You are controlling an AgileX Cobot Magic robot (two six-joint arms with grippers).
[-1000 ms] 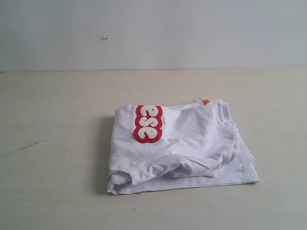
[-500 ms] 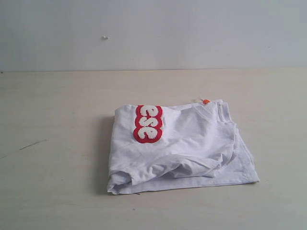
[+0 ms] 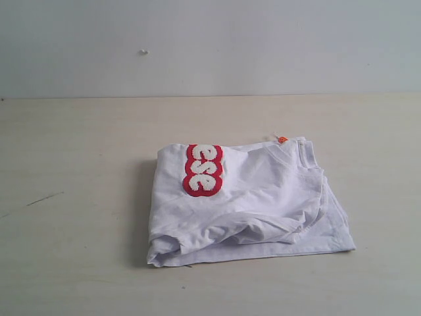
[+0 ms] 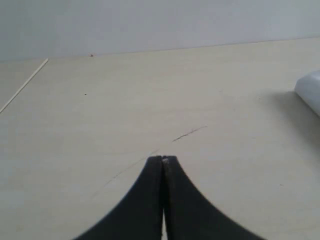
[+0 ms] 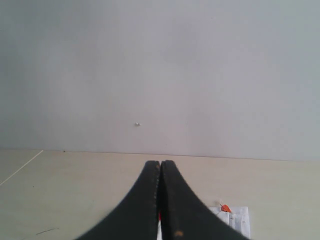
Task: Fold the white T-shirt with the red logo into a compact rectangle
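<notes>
The white T-shirt [image 3: 250, 204] lies folded into a rough rectangle on the table's middle, wrinkled along its near edge. The red logo [image 3: 203, 170] shows on its top left part, only a few white letters visible. An orange neck tag [image 3: 282, 139] sticks out at the far edge by the collar. Neither gripper appears in the exterior view. My left gripper [image 4: 163, 159] is shut and empty above bare table, with a corner of the T-shirt [image 4: 310, 90] off to one side. My right gripper [image 5: 160, 163] is shut and empty; the collar and orange tag [image 5: 225, 208] show behind it.
The beige table [image 3: 79, 197] carries a thin dark scratch [image 3: 45, 197] left of the shirt. A pale grey wall [image 3: 210, 46] rises behind the table's far edge, with a small white speck [image 3: 144, 51] on it.
</notes>
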